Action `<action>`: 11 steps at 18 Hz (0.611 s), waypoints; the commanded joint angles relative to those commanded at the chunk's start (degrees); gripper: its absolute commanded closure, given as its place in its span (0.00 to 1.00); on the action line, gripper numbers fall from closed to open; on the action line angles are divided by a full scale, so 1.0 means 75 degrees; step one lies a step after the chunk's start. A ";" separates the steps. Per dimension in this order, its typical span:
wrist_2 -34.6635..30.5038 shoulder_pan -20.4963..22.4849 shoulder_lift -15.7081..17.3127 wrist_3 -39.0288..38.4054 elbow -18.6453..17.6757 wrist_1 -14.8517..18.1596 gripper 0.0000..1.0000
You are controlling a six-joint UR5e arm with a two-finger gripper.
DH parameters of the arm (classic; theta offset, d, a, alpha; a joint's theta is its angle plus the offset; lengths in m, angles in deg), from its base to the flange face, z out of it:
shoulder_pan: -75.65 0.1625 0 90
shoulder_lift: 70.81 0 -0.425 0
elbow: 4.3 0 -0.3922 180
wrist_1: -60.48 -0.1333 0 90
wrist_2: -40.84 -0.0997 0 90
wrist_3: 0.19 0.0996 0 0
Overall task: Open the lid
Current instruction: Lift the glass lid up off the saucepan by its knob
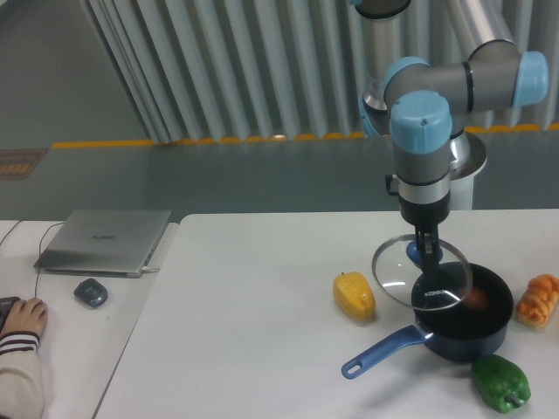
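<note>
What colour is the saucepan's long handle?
Blue, clearest in the fixed camera view: saucepan handle.
</note>
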 joint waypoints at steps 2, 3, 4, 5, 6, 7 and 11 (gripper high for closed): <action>0.0000 -0.0012 0.0000 -0.0024 0.0000 0.0012 0.52; 0.0012 -0.0035 0.0000 -0.0024 0.0000 0.0081 0.52; 0.0023 -0.0047 0.0012 -0.0036 0.0012 0.0094 0.52; 0.0023 -0.0070 0.0012 -0.0082 0.0012 0.0094 0.52; 0.0023 -0.0094 0.0023 -0.0164 0.0012 0.0105 0.52; 0.0023 -0.0105 0.0035 -0.0199 0.0012 0.0106 0.52; 0.0012 -0.0106 0.0082 -0.0200 -0.0059 0.0141 0.52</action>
